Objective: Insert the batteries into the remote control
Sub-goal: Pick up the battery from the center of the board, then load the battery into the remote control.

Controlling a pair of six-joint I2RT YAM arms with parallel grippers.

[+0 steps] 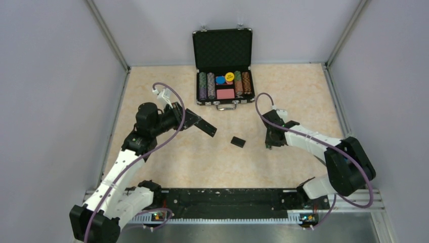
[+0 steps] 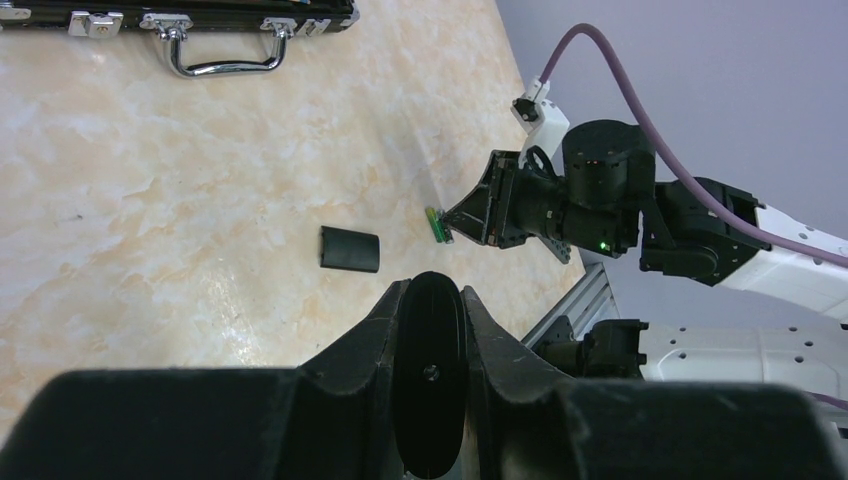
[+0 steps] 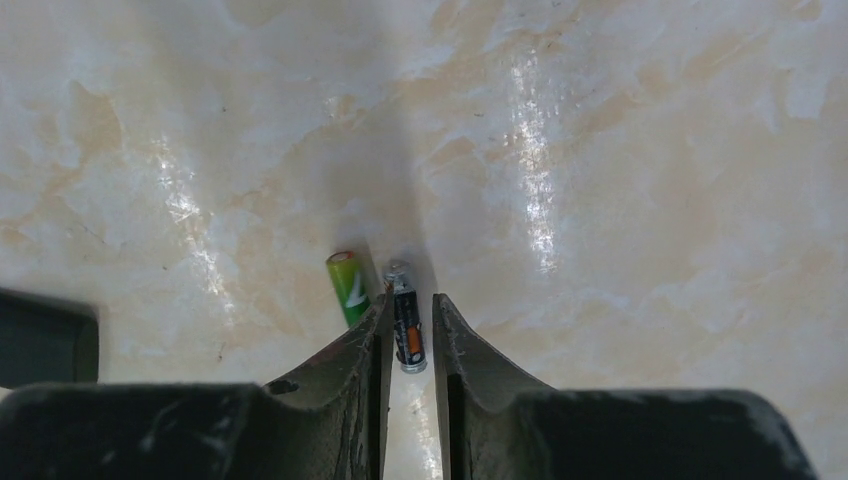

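Black case (image 1: 222,48) at 12 o'clock on the worktop (image 1: 202,167), lid up. Inside: chips (image 1: 211,85) in stacks L and R, a loose blue and a yellow one in the mid section, and a pink block (image 1: 225,93) in front. Left fingers (image 1: 190,120), approx 9 o'clock, are clamped on one end of the remote (image 1: 206,127); the rest points toward centre. Small black cover (image 1: 238,142) lies mid-worktop, btwn the arms. Right fingers (image 1: 270,144), approx 3 o'clock, have tips down at the worktop w/ a narrow gap, straddling the dark battery (image 3: 405,325); can't tell if it's pinched. Green battery (image 3: 349,288) lies just beside it, outside the fingers.
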